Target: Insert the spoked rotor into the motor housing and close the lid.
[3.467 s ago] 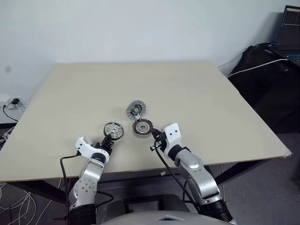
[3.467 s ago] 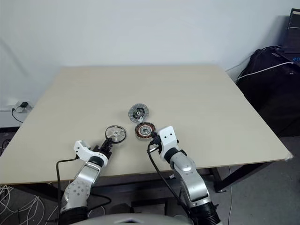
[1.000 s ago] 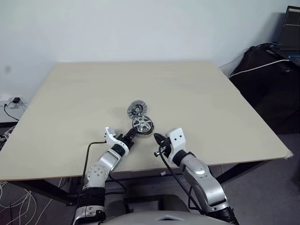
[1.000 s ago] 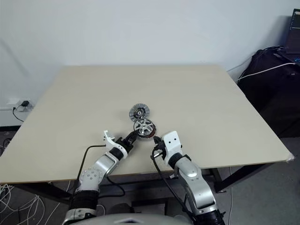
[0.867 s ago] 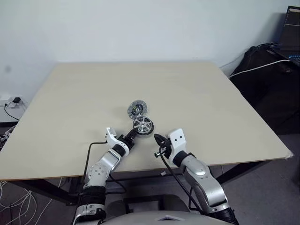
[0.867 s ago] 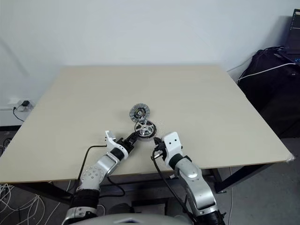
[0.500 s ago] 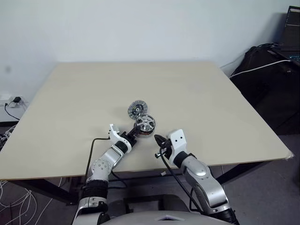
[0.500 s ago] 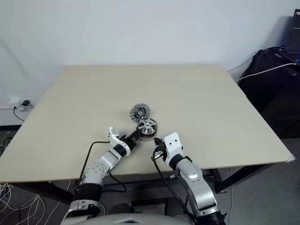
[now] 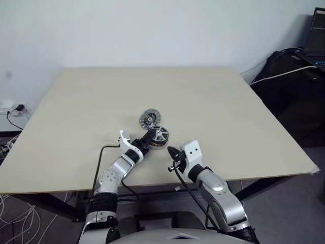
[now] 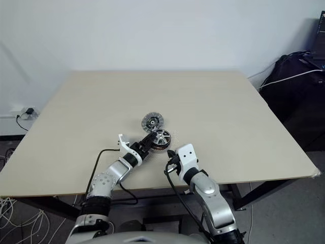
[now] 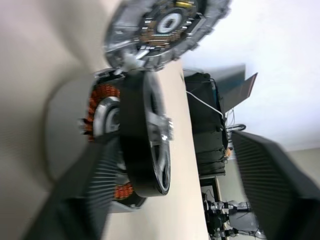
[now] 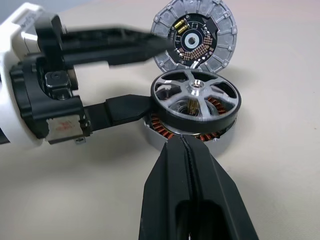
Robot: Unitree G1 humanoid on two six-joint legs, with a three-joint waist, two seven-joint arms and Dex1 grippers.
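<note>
Two black ribbed fingers of my left gripper (image 12: 145,75) stood apart around the spoked rotor (image 12: 196,99), seated on the copper-wound housing (image 12: 220,134); my right gripper (image 12: 186,150) was shut, empty.
</note>
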